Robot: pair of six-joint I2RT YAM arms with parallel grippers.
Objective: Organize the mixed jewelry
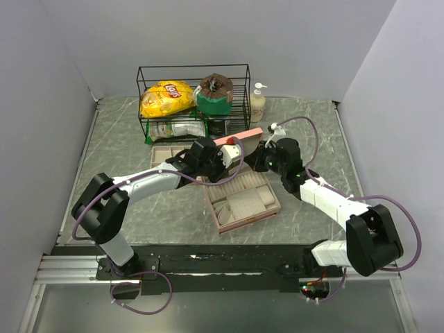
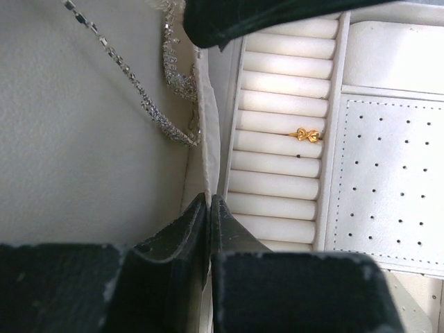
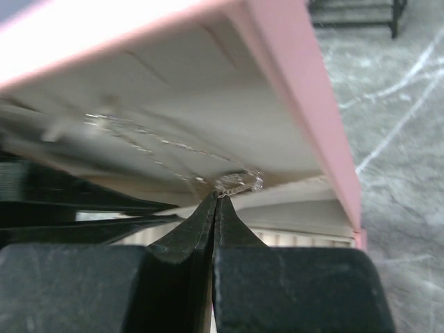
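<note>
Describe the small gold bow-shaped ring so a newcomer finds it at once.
Find the open pink box on the grey marble table, then the column of cream padded ring rolls inside. Midway along sits the small gold bow-shaped ring, the only gold piece there; the sparkling silver chain lies off the rolls.

Back of the grey marbled table (image 1: 125, 139), a black wire basket (image 1: 193, 67) holds a yellow chip bag (image 1: 166, 98), a white packet (image 1: 182, 128) beneath it, and a green tub (image 1: 214, 102) with a brown top. Just right of the basket stands a pump bottle (image 1: 257, 104). In front of the basket sits a beige tray (image 1: 165, 151), partly hidden. Centre table, the pink box (image 1: 251, 217) lies open, lid (image 1: 251, 133) up (cream lining inside), with ring rolls (image 2: 284, 104) beside a perforated panel (image 2: 388, 180).
</note>
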